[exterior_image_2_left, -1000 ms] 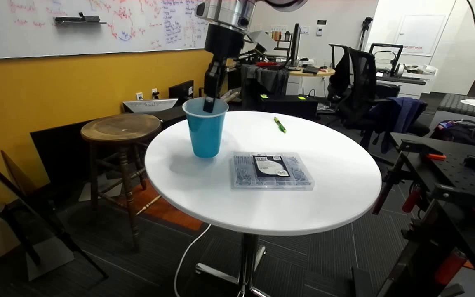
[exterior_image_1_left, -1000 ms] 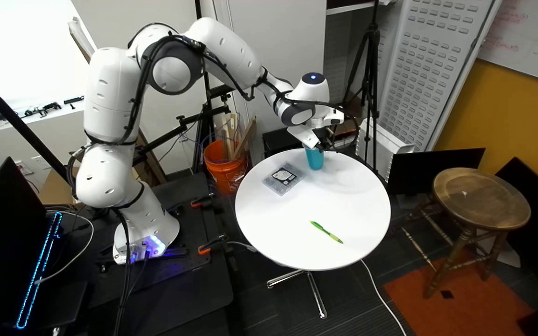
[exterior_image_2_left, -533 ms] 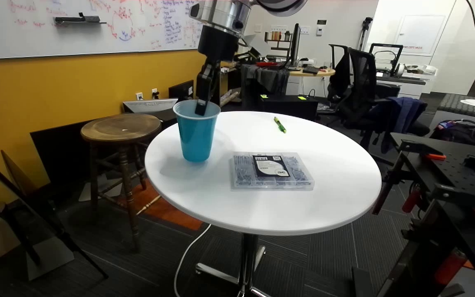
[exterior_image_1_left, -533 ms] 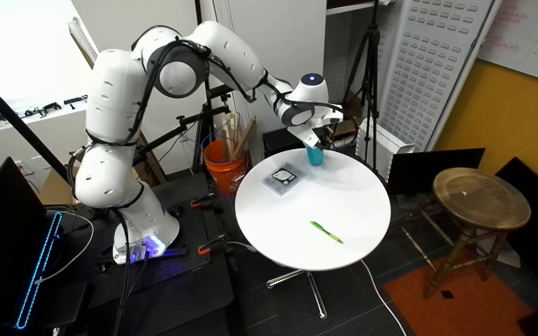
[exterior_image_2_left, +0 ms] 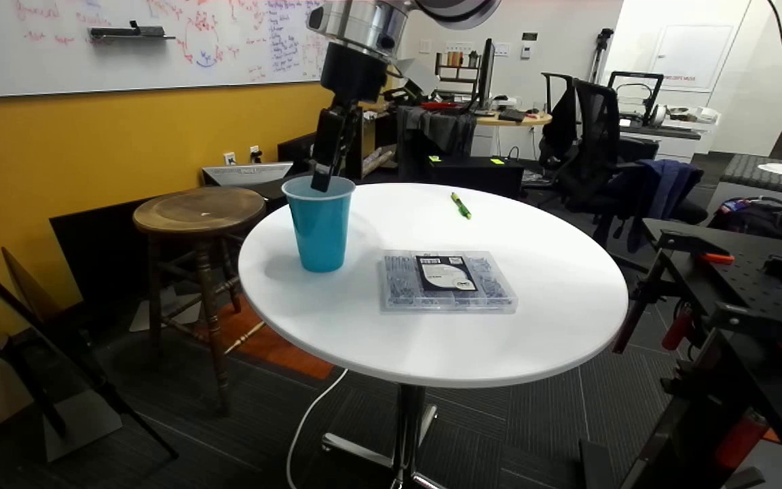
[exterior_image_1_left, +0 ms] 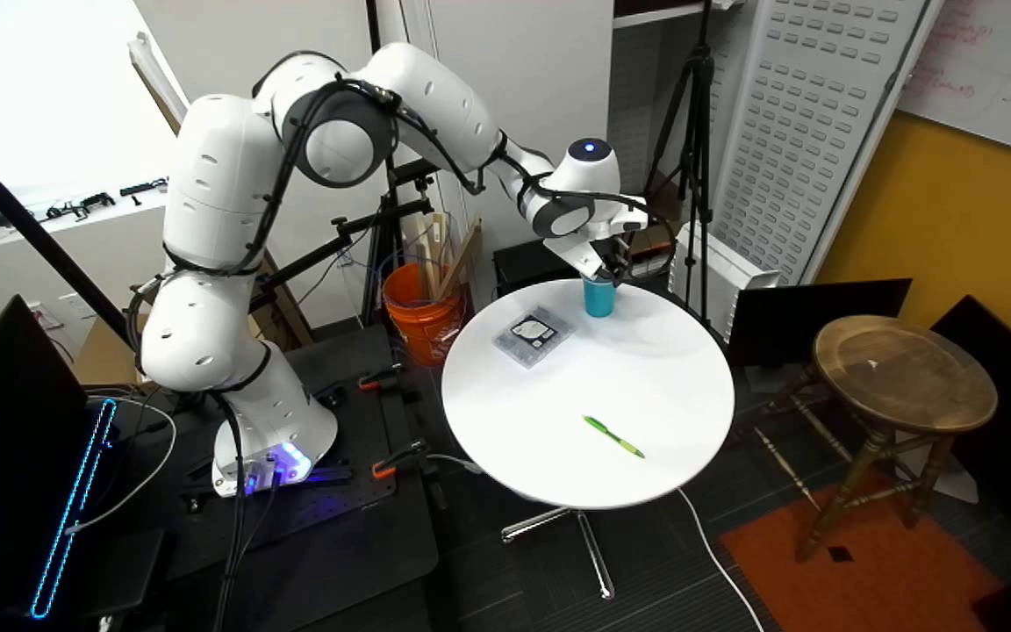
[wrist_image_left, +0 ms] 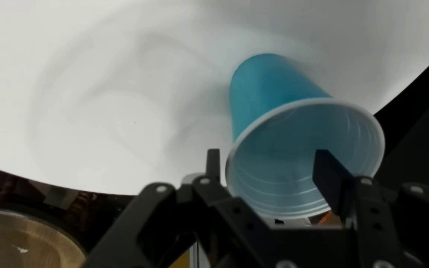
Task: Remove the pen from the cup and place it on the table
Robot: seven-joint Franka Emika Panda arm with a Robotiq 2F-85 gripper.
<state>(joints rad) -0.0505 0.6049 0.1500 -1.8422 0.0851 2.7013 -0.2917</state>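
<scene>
The bright green pen [exterior_image_1_left: 613,436] lies flat on the round white table [exterior_image_1_left: 558,412], apart from the cup; in an exterior view the pen [exterior_image_2_left: 461,206] is at the far side. Near the table's edge stands the light blue cup [exterior_image_2_left: 323,234], upright. Seen from the wrist, the cup [wrist_image_left: 270,82] has its mouth towards me and no object shows inside it. My gripper [wrist_image_left: 267,152] is open at the rim: one finger outside the cup, the other over or within its mouth. Whether a finger touches the wall I cannot tell. The pen is out of the wrist view.
A clear plastic box of small parts [exterior_image_2_left: 449,280] with a dark label lies on the table beside the cup. Off the table are a wooden stool [exterior_image_1_left: 905,373], an orange bucket [exterior_image_1_left: 422,320] and a black tripod [exterior_image_1_left: 697,167].
The cup and gripper have shifted left, the cup also lower, in an exterior view. The gripper, closed at the cup's rim before, has opened. Pen and box have not moved.
</scene>
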